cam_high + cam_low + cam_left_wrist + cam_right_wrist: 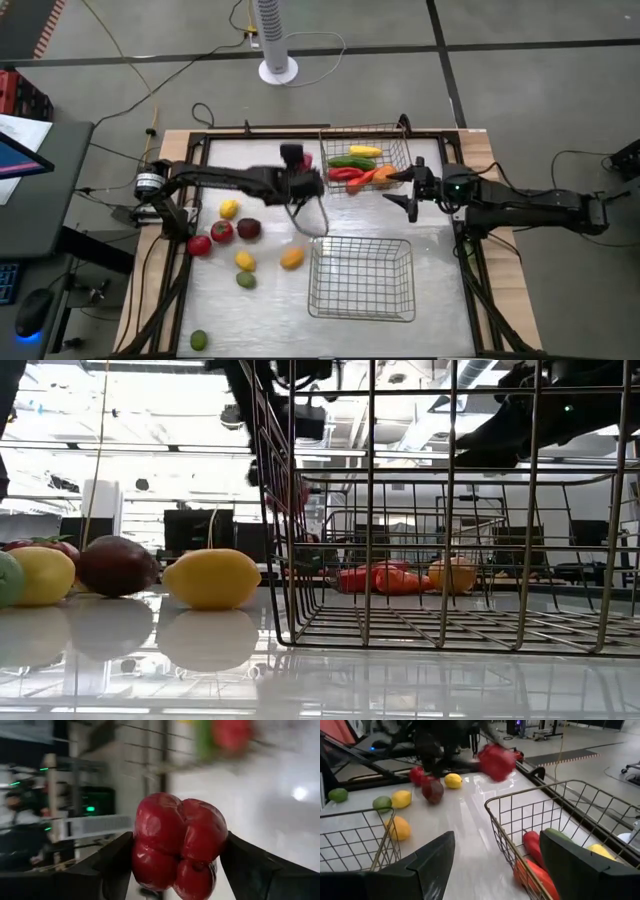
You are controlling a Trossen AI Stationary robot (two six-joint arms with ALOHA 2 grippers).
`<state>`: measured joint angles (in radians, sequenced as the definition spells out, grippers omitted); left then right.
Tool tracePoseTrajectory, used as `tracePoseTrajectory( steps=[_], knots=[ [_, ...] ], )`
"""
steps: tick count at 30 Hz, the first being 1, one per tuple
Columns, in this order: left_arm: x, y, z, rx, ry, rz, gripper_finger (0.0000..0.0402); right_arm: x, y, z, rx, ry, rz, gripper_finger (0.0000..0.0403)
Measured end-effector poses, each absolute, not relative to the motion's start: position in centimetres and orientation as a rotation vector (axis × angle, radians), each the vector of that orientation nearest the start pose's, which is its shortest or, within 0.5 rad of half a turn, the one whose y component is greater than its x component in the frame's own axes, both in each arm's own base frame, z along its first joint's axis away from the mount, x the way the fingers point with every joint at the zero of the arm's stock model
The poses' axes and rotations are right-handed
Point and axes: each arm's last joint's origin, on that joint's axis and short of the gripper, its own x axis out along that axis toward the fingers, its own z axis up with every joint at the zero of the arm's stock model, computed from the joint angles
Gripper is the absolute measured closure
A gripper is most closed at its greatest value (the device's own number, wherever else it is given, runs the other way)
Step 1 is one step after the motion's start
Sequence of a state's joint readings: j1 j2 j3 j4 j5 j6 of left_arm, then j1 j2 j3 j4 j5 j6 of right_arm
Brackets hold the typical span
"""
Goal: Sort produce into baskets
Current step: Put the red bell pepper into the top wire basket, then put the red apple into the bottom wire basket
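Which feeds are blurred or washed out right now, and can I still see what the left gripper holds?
Left wrist view: the red pepper is sharp between the left gripper fingers, background smeared. Right wrist view: that pepper is motion-blurred; the right gripper is open and empty. Low view: backlit, so the arms are silhouettes and the table mirrors the fruit. High view: mild sheen, and the moving left arm and its pepper are blurred.

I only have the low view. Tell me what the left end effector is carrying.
Observer: The left end effector is shut on a red pepper.
Operator: Give me its position.
Observer: It is held above the table just left of the far basket, outside it.
Operator: Report the right arm.
Observer: The right end effector is open and empty, beside the far basket's right end.
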<state>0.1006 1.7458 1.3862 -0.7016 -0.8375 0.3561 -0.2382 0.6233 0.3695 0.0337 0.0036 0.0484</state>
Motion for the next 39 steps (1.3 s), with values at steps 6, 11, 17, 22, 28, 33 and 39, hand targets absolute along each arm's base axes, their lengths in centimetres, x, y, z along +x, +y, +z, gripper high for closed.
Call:
tracePoseTrajectory(
  steps=[6, 11, 17, 22, 28, 33, 39],
  knots=[
    [37.3, 10.5, 28.3, 0.594, 0.896, 0.629, 0.0154, 14.7, -3.6, 23.3, 0.07, 0.218, -0.246, 0.0088],
    [37.9, 12.6, 29.1, 0.426, 0.695, 0.572, 0.0143, 14.6, -3.6, 23.1, 0.072, 0.238, -0.246, 0.0088],
    [37.9, 13.1, 29.0, 0.297, 0.641, 0.468, 0.0061, 14.6, -3.6, 23.1, 0.072, 0.234, -0.246, 0.0088],
    [37.9, 12.3, 29.3, 0.304, 0.658, 0.454, 0.0007, 14.6, -3.6, 23.2, 0.078, 0.222, -0.247, 0.0088],
    [37.5, 9.9, 32.0, 0.278, 0.751, 0.387, 0.003, 14.6, -3.6, 23.2, 0.083, 0.228, -0.247, 0.0088],
    [35.4, 6.8, 31.9, 0.176, 0.894, 0.347, 0.0045, 14.6, -3.5, 23.1, 0.088, 0.234, -0.246, 0.0088],
    [32.1, 2.2, 28.7, 0.092, 0.947, 0.366, 0.0055, 14.7, -3.4, 23.1, 0.089, 0.233, -0.236, 0.0088]
  ],
)
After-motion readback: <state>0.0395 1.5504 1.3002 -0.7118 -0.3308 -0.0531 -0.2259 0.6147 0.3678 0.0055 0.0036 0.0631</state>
